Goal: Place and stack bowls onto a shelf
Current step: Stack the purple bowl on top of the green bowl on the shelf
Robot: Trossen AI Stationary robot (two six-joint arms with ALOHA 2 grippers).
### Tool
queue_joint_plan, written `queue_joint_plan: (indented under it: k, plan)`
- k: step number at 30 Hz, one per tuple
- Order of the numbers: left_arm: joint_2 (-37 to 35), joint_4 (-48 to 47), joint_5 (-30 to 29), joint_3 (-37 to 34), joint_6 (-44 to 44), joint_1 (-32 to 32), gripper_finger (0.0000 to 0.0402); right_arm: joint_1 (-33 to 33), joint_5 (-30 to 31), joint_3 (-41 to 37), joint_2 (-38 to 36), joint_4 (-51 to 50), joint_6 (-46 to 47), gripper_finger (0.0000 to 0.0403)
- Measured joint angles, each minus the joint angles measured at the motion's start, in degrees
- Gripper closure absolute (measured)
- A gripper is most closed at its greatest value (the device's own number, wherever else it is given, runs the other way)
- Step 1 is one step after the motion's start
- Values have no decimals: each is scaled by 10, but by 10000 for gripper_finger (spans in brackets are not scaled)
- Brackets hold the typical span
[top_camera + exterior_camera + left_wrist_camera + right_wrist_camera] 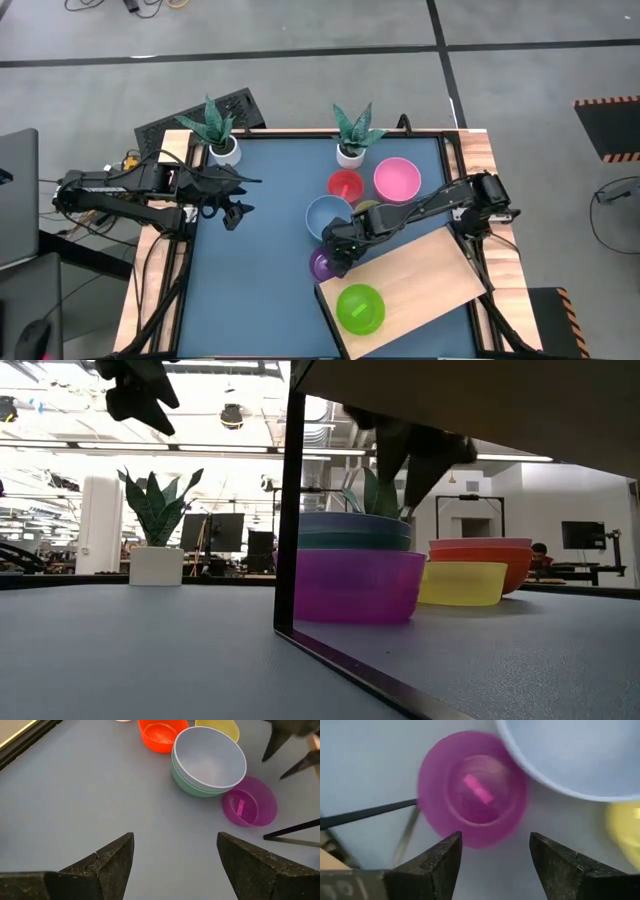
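From above, one lime green round plastic bowl (pixel 360 307) already sits on the pale wooden shelf board (pixel 430 270), so the job looks barely begun; the small translucent purple plastic bowl (pixel 322 265), the light blue plastic bowl (pixel 327 215), the red plastic bowl (pixel 345 186) and the pink plastic bowl (pixel 397 178) are all on the blue counter (pixel 265 280), unshelved. The right claw (pixel 335 250) hovers just over the purple bowl, with the blue bowl just beyond it, while the left claw (pixel 232 212) waits well apart, near a white potted plant (pixel 218 135). At counter level, the purple bowl sits right under the right claw, touching nothing but the counter, with the shelf's dark edge just beside it. From the left wrist, that claw's fingers (pixel 107 860) stand wide apart and empty. From the right wrist, the fingers (pixel 440 857) are spread partway, straddling the near rim of the purple bowl without gripping it; I judge a grasp of this bowl comes next.
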Motion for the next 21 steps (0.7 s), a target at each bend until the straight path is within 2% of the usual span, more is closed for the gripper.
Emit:
queue_joint_plan:
  k: [5,21]
  plan:
    - [0,0,0,0,-1,0,132,-18,-10,-36,0,45,4,143]
    - [0,0,0,0,0,0,132,-34,9,-40,7,34,-17,143]
